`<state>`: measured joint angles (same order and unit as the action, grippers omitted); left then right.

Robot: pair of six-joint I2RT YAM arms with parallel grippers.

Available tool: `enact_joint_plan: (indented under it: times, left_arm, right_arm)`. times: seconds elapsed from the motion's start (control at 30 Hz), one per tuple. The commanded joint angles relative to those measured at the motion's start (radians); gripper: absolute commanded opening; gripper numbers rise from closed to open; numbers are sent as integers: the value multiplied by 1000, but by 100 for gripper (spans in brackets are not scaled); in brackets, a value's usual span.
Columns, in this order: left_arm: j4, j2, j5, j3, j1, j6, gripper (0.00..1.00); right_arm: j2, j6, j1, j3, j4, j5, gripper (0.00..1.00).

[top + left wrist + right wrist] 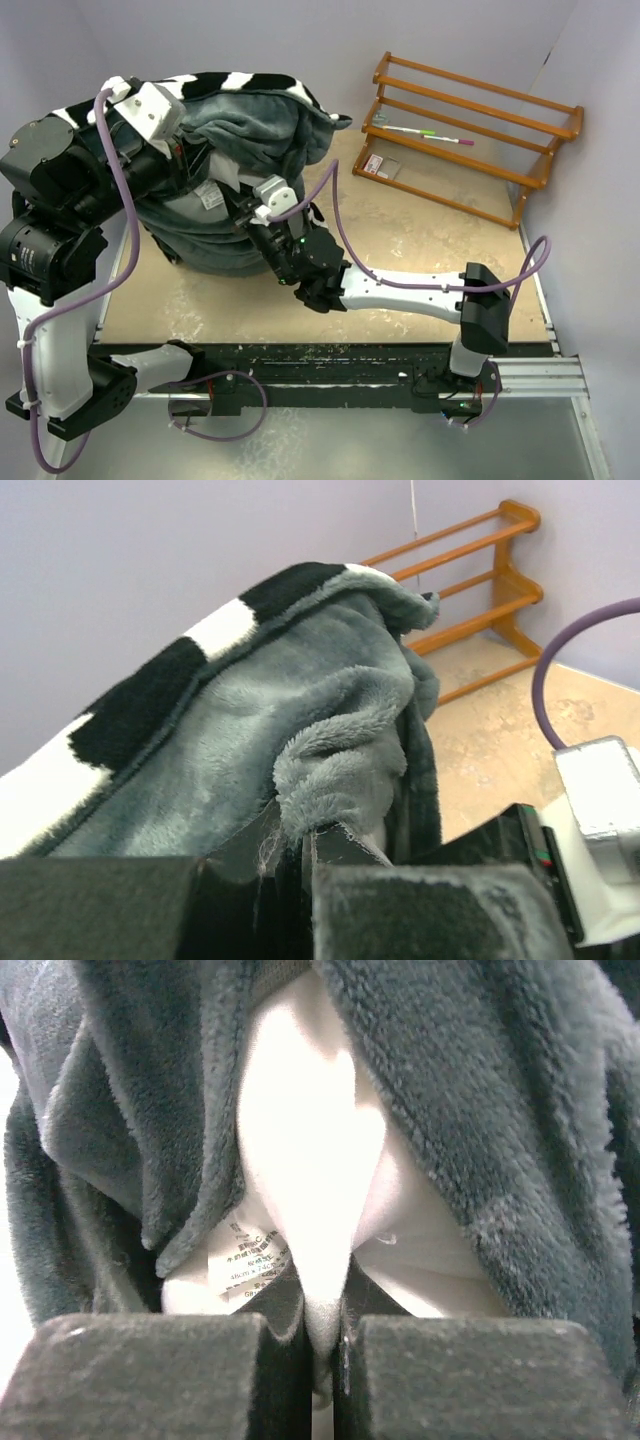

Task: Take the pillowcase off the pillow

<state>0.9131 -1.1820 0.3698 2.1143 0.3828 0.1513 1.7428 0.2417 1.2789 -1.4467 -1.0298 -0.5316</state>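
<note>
Right wrist, right pincer point(322, 1355) pinching white pillow point(305, 1140), left pincer point(300, 855) clamping bunched grey pillowcase point(300, 710)

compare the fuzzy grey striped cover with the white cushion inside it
The plush grey, zebra-striped fabric pillowcase is dark and fuzzy; the plain white stuffed pillow is smooth. The pillowcase is pinched by the left gripper, the pillow by the right gripper. Both are soft.
</note>
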Motion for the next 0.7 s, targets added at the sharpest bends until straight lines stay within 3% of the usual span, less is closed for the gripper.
enact_joint_plan:
  times: [0.0, 0.27, 0.47, 0.67]
  left_arm:
    - [-280, 1, -51, 48, 9, 51, 0]
    - [-446, -38, -171, 75, 8, 116, 0]
    - [-565, -45, -373, 76, 9, 248, 0]
    - [-692, -69, -575, 69, 10, 372, 0]
  right_arm:
    - [-18, -98, 37, 58, -12, -44, 0]
    - [-62, -263, 67, 218, 12, -140, 0]
    - [-176, -315, 77, 373, -45, -195, 0]
    - [-217, -235, 139, 431, -83, -185, 0]
